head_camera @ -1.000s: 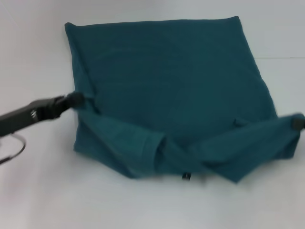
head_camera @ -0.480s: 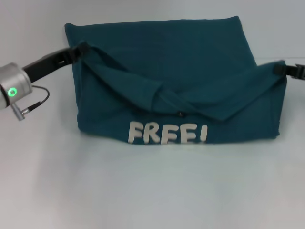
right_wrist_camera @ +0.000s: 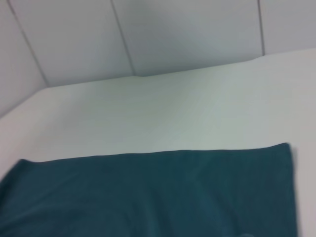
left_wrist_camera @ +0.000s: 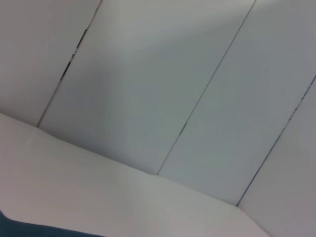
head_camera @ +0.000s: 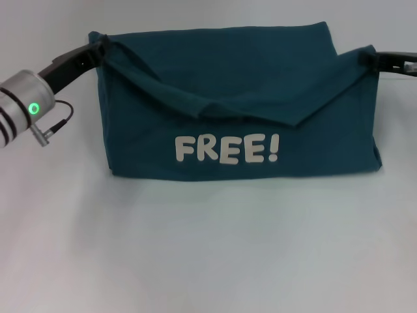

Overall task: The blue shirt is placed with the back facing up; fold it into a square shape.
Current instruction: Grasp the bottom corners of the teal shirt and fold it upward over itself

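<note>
A: The blue shirt (head_camera: 241,104) is spread on the white table (head_camera: 208,248), its near half lifted and folded toward the far edge, white "FREE!" lettering (head_camera: 227,149) exposed.

B: One raised corner is pinched by the left gripper (head_camera: 102,47), the other by the right gripper (head_camera: 371,57).

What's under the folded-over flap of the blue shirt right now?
Under the flap of the blue shirt is more of its own teal fabric; anything beneath is covered. The left gripper and right gripper hold its corners.
</note>
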